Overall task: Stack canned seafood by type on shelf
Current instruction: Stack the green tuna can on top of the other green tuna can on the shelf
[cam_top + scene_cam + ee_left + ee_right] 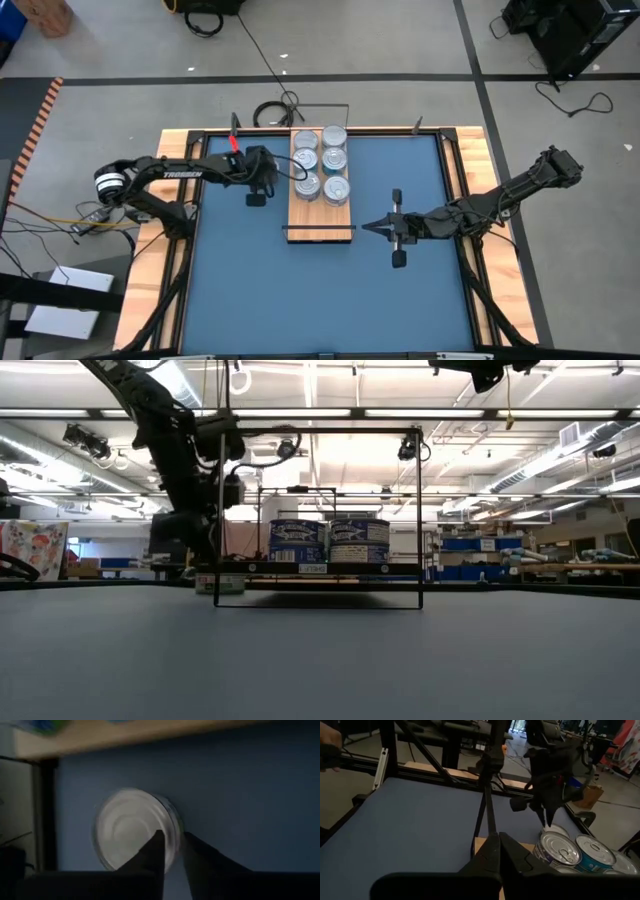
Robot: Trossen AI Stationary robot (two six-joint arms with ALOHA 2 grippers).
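Note:
The shelf (320, 215) is a light-wood board with a black frame (418, 510), lying near the table's far edge. Several silver-topped tins of canned seafood (334, 160) stand on it in two rows; some have teal sides (592, 854). My left gripper (265, 176) comes from the left, slanting down over a tin on the table left of the shelf, fingers a little apart. My right gripper (364, 228) hangs shut above the table beside the shelf's near right corner and points left, with nothing between its fingers (499, 845). My left gripper (173, 837) has the tin's rim (175, 827) in the narrow gap between its fingers, one finger over the silver top and one outside the wall. The fingers slant down from the table's left. The picture is blurred, and I cannot tell whether they touch the rim.
A black post of the shelf's frame (489, 805) rises just ahead of my right gripper. Blue table surface (320, 300) spreads out on the near side of the shelf. Wooden rails (470, 150) border the table, and cables (270, 112) lie beyond its far edge.

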